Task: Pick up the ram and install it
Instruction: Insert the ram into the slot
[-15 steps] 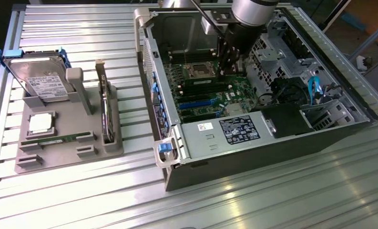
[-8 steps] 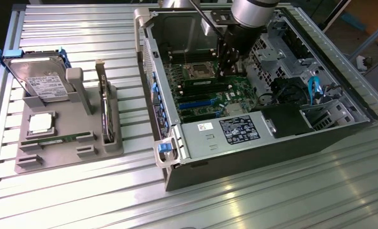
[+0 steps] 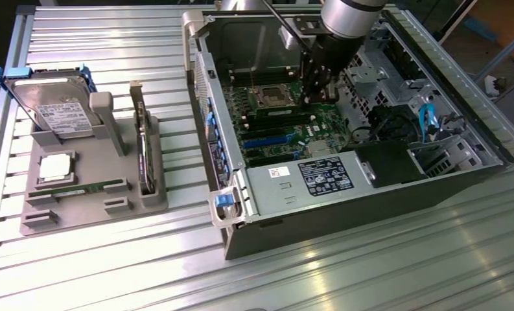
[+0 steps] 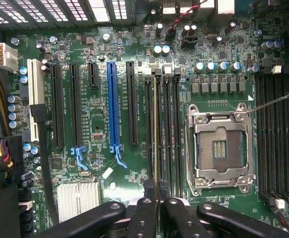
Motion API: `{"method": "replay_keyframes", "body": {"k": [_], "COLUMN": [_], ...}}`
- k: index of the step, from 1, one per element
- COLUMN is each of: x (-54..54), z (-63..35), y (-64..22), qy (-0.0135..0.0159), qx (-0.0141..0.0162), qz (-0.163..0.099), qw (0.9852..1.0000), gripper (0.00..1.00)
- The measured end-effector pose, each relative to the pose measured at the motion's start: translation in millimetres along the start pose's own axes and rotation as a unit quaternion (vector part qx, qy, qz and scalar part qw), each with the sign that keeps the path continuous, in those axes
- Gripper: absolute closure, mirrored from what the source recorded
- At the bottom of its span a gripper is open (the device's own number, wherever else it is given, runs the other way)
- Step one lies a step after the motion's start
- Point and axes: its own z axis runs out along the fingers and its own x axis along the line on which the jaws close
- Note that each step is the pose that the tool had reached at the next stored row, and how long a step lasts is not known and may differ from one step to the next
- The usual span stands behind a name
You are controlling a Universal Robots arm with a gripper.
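Wrist view: gripper pinched narrow on the ram, held edge-on along a memory slot beside the CPU socket.
Likely light, thin and stiff, brittle at chips and contacts; best gripped mid-length on the long top edge and pressed straight down. Exterior view: gripper deep in the open case at 1 o'clock of centre, parts tray at 9 o'clock. Board faces, slot latches and seating depth hidden; cannot tell if seated.

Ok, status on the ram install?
Gripper shut on the ram. Ram edge-on, lined up along the memory slots beside the CPU socket; seating cannot be told. Nothing seen blocking the slots.
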Motion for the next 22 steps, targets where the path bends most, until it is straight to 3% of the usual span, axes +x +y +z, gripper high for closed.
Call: {"method": "replay_keyframes", "body": {"k": [22], "x": [0.4], "z": [0.2], "y": [8.4], "qy": [0.0000], "qx": [0.0002], "qz": [0.000], "qw": [1.0000], "gripper": [0.88]}}
